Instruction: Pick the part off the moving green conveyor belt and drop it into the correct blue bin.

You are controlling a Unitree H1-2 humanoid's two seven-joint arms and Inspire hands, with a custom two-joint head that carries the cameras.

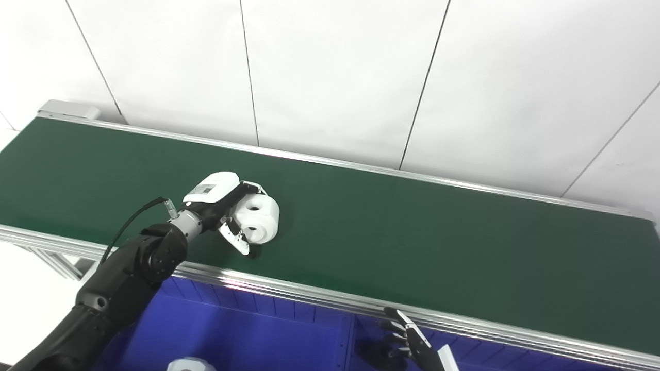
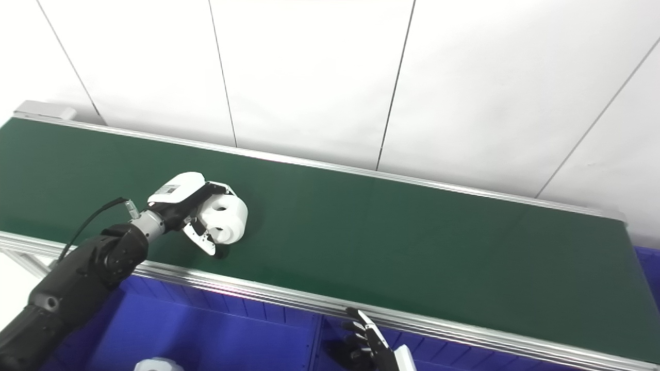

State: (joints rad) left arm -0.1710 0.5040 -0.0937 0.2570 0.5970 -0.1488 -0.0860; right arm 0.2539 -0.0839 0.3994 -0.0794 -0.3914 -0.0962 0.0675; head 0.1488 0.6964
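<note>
A white rounded part (image 1: 258,219) with two holes lies on the green conveyor belt (image 1: 412,232), near its front edge at the left. My left hand (image 1: 227,208) reaches over the belt and its fingers and thumb wrap around the part's left side; the part still rests on the belt. My right hand (image 1: 412,342) is low at the bottom, below the belt's front rail and over the blue bins, its fingers apart and empty. The scene shows the same in the right eye view, with the part (image 2: 227,219) and the left hand (image 2: 191,208).
Blue bins (image 1: 247,335) stand below the belt's aluminium front rail (image 1: 319,299), split by a divider. Another white part (image 1: 191,365) lies in the left bin. A white panelled wall rises behind the belt.
</note>
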